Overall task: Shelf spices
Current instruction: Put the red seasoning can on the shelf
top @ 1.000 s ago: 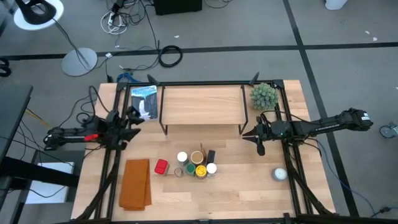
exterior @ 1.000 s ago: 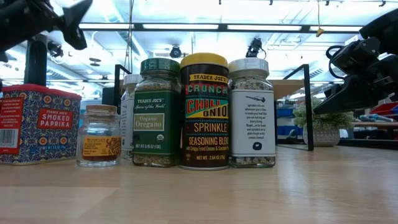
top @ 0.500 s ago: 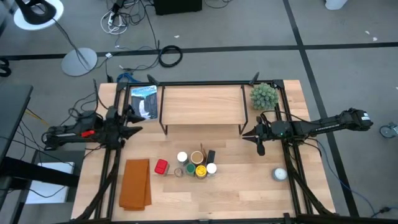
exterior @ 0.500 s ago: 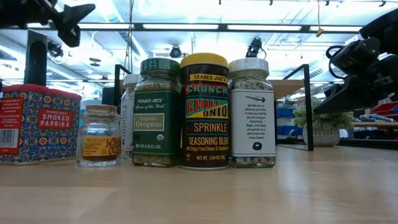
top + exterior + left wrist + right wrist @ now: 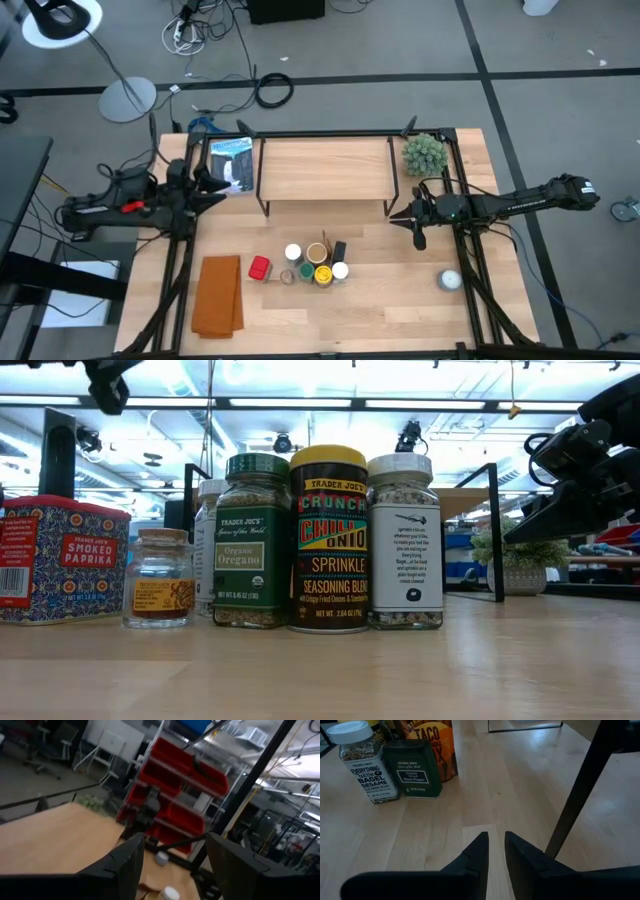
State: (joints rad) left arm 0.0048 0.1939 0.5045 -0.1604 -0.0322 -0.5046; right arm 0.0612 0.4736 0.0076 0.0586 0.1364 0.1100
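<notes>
Spices (image 5: 312, 265): lids from above, labels (image 5: 332, 550) low down.

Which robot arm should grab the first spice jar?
Probably the right. The right gripper hangs low near the spice jars, with them at the upper left of its view, though its fingers are nearly closed. The left gripper is open but sits up by the shelf's left end, pointing away.
</notes>
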